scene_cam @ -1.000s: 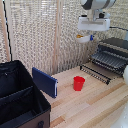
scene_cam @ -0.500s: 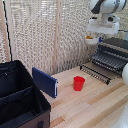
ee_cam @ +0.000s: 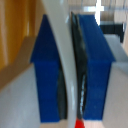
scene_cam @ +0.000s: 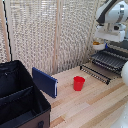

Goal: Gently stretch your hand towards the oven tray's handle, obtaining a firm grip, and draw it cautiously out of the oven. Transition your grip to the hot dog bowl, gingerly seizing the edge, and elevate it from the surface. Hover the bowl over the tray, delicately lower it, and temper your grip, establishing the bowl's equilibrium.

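In the exterior view my gripper [scene_cam: 101, 40] hangs in the air at the upper right, shut on the rim of the hot dog bowl [scene_cam: 98, 46], a small white bowl. The bowl hovers above the back end of the oven tray [scene_cam: 109, 60], a dark ribbed tray lying pulled out in front of the oven [scene_cam: 121, 46]. In the blurred wrist view, the blue finger pads [ee_cam: 46, 70] clamp the bowl's white rim [ee_cam: 64, 55] between them, and a speck of orange-red shows beside the rim.
The oven's drop-down door with its long bar [scene_cam: 94, 73] lies under the tray. A red cup [scene_cam: 79, 83] stands on the wooden table. A blue flat box [scene_cam: 45, 81] leans beside a big black fabric case [scene_cam: 20, 100] at the exterior view's left.
The gripper has carried the bowl toward the exterior view's right and slightly down, now over the tray. The cup, box and case have not moved.
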Controlling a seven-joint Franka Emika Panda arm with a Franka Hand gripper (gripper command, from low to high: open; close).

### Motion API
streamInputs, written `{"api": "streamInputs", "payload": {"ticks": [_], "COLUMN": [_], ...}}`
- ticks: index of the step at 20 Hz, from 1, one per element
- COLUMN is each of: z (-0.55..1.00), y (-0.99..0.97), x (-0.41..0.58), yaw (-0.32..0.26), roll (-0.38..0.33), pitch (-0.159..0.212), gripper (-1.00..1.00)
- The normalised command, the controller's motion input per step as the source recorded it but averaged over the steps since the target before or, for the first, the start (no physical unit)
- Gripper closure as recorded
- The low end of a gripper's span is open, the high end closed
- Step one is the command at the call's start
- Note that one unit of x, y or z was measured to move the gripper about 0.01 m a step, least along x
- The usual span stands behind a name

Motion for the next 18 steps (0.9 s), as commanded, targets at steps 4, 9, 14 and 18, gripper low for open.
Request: {"api": "streamInputs", "payload": {"ticks": [4, 9, 14, 18], "z": [-0.22, -0.11, 0.0, 0.13], "y": [-0.65, -0.39, -0.02, 0.02], "x": [-0.024, -0.006, -0.043, 0.021], "yaw": [-0.085, -0.008, 0.0, 0.004], "roll": [0.024, 0.01, 0.0, -0.012], "pitch": [-0.06, -0.043, -0.011, 0.01], "gripper": [1.0, 1.0, 1.0, -1.0]}}
